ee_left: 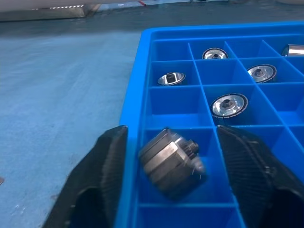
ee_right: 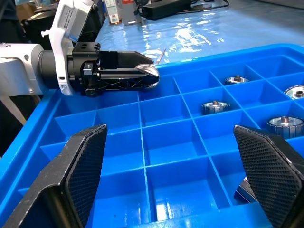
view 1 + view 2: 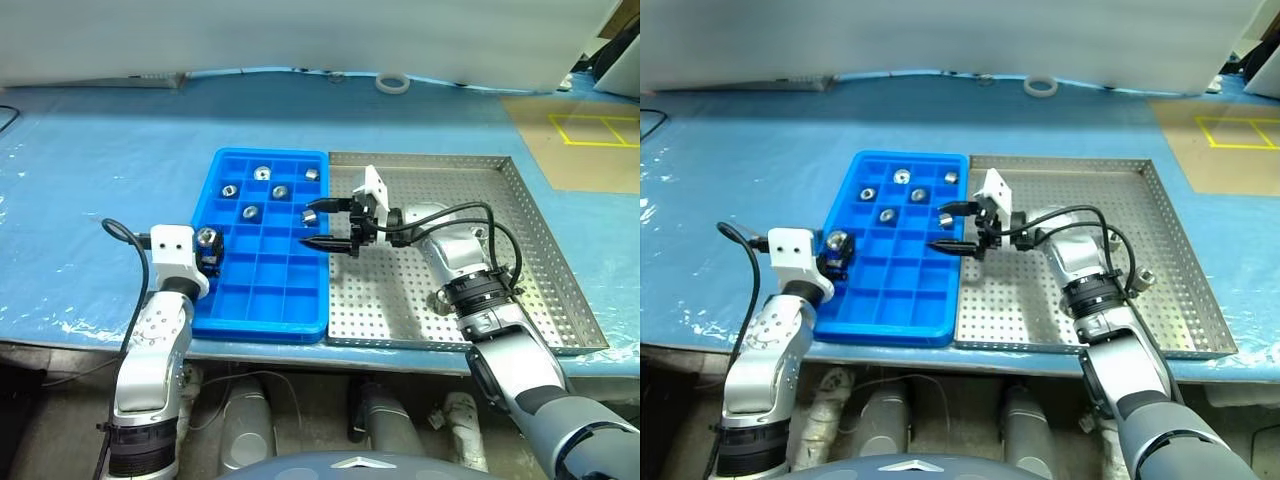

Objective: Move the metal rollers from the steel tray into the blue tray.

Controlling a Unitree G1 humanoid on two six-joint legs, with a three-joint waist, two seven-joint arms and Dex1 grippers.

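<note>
The blue tray (image 3: 262, 300) lies left of the steel tray (image 3: 480, 170), edge to edge. Several metal rollers (image 3: 281, 191) sit in the blue tray's far compartments. My left gripper (image 3: 208, 245) reaches over the blue tray's left rim. It is open, its fingers (image 1: 107, 156) standing clear on both sides of a tilted roller (image 1: 171, 161) in a left-column compartment. My right gripper (image 3: 318, 223) points left over the blue tray's right edge, open and holding nothing. One roller (image 3: 309, 216) lies just below its far finger.
A white tape ring (image 3: 392, 82) lies on the pale blue table cover at the back. A brown board with yellow lines (image 3: 590, 130) is at the far right. A black cable (image 3: 125, 235) loops beside my left wrist. The table's front edge runs just below both trays.
</note>
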